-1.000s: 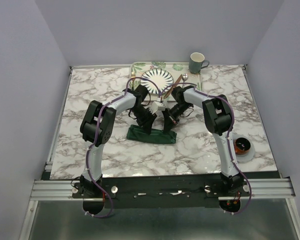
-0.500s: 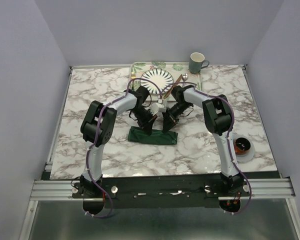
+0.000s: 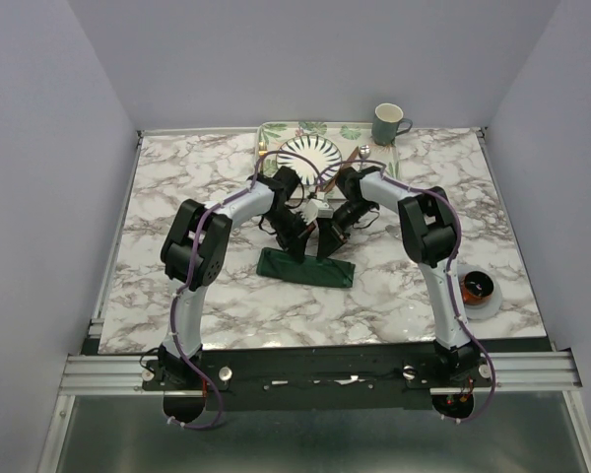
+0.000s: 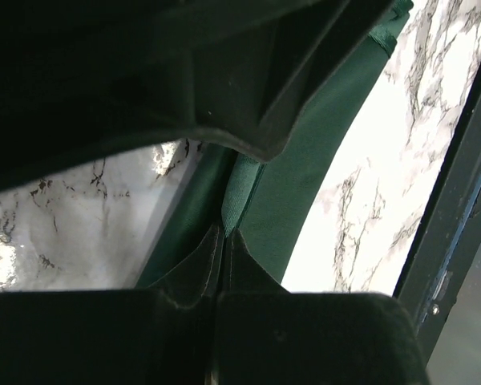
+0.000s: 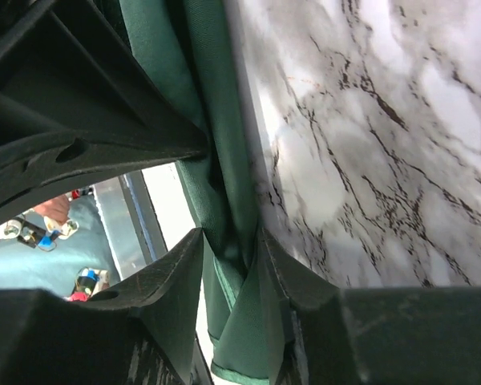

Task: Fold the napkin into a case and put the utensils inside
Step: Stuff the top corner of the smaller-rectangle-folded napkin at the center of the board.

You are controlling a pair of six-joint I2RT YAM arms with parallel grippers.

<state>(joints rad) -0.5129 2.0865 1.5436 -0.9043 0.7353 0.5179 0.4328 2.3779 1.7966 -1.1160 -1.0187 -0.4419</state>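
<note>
Napkin: dark green napkin [image 3: 305, 268], folded into a narrow strip, lying on the marble table [image 3: 177, 197] between the arms' bases and the striped plate [image 3: 308, 156].
Long axis: the strip runs left to right across the table, with its right end slightly nearer the bases.
Left claw: the left claw [image 4: 223, 237] is clenched on a thin raised ridge of the napkin's cloth.
Right claw: the right claw [image 5: 228, 241] is released, its jaws parted with a fold of cloth lying loose in the gap.
Key relation: both claws sit at the strip's far long edge near its middle, the left one just left of centre and the right one just right. The cloth lies under them and towards the bases. Neither arm is clearly nearer, but only the left one holds cloth.
Utensils: not yet in the napkin. They lie well apart from it on the leaf-patterned tray [image 3: 276, 130], with the fork [image 3: 263, 148] left of the plate and the spoon [image 3: 363, 151] right of it.
Change: a second ago the left claw was parted and the right one clenched. Now that is reversed, and the claws stand closer together.
</note>
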